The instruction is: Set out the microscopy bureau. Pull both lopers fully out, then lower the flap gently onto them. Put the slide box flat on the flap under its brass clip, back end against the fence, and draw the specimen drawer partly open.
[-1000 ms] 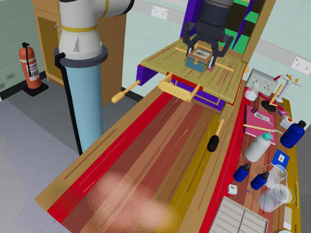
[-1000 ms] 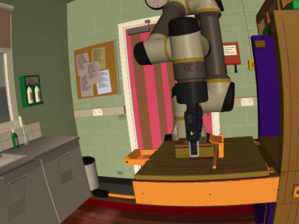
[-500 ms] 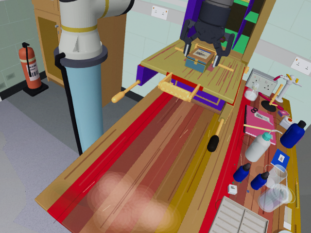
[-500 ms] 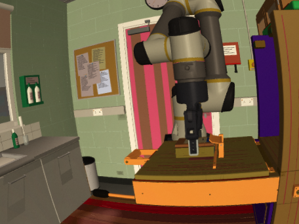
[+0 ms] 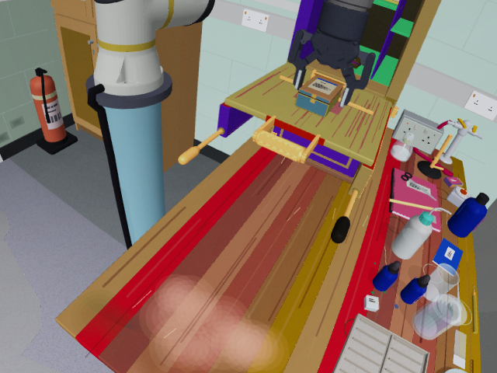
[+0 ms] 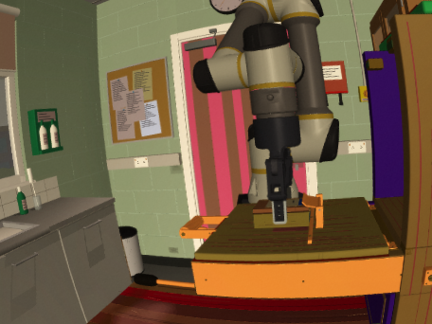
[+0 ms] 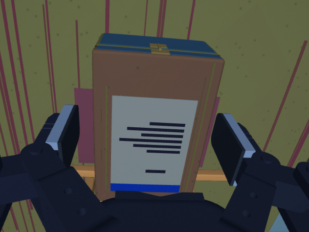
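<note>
The slide box [image 5: 321, 94] [image 7: 156, 117] lies flat on the lowered flap [image 5: 313, 110] [image 6: 303, 232], brown-lidded with a white label and blue sides. My gripper [image 5: 321, 90] [image 7: 149, 144] [image 6: 279, 215] straddles it, open and holding nothing. A thin wooden fence [image 5: 361, 108] runs across the flap at the box's back end. The brass clip [image 6: 315, 215] stands beside the box. Two lopers stick out under the flap, one with a yellow knob [image 5: 196, 150], one with a black knob [image 5: 341, 229]. The flap's ribbed handle [image 5: 283, 144] sticks out from its front edge.
The bureau's upright cabinet [image 5: 385, 40] stands behind the flap, with green shelves inside. Lab bottles [image 5: 413, 237], beakers and a pink notebook [image 5: 415, 194] crowd the bench's right side. The arm's pedestal [image 5: 134, 160] stands on the left. The long striped benchtop lies in front.
</note>
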`<control>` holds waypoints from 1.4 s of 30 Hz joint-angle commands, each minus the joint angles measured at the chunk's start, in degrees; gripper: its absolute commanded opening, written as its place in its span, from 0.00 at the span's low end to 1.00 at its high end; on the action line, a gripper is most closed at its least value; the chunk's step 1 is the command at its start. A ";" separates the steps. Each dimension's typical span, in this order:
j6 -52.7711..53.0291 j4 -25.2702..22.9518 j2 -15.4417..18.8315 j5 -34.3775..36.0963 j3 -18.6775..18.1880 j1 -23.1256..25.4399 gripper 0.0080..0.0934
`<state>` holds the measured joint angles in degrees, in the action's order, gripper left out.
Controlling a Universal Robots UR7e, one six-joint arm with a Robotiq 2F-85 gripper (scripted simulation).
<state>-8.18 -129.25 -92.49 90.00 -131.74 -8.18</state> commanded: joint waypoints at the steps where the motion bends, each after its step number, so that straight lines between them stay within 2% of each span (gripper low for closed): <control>1: 0.00 0.07 -0.09 0.00 0.07 0.00 0.94; 42: 0.00 10.07 -5.26 0.00 4.86 0.00 0.94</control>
<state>-8.18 -119.13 -97.76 90.00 -126.88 -8.18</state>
